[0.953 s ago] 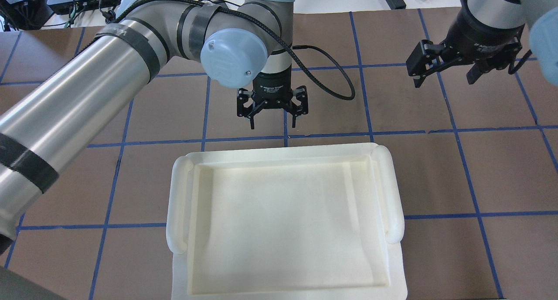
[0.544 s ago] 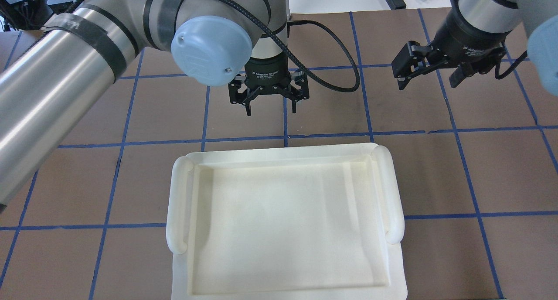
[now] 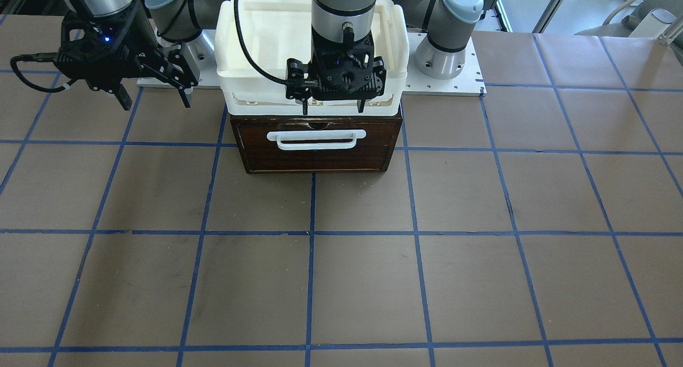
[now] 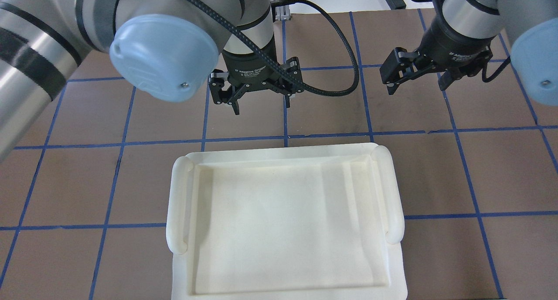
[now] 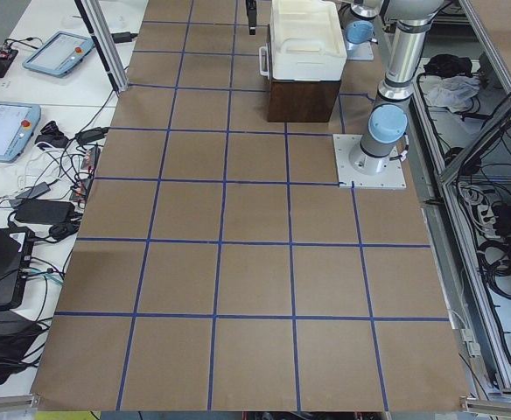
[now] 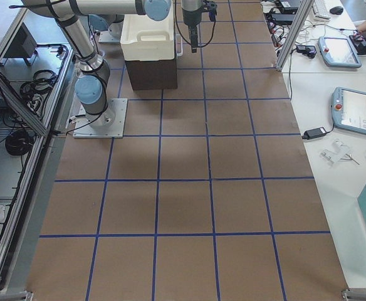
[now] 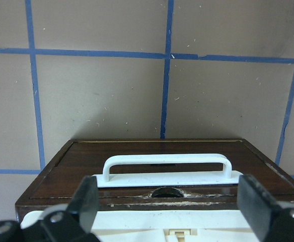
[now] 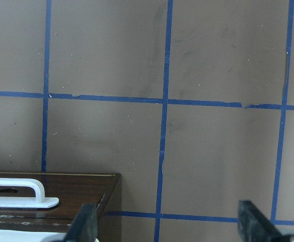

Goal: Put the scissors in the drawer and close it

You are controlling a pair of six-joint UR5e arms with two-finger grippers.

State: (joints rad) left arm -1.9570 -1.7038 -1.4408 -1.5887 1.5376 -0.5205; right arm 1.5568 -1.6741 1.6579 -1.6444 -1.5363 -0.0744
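Left claw [image 3: 334,110] spread above the shut drawer [image 3: 320,158], handle [image 3: 317,137] just below; right claw [image 3: 157,104] spread too; descending off-line risks hitting the tray [image 3: 240,47] behind; scissors unseen.

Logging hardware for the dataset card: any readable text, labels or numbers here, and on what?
"2F Adaptive Gripper": body of the left gripper, overhead view.
"2F Adaptive": body of the right gripper, remainder blurred.
Finer print under both: too small to read.
Pendant screens, side views: too small to read.

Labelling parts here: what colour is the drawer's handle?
White bar handle, clearest in the front-facing view.
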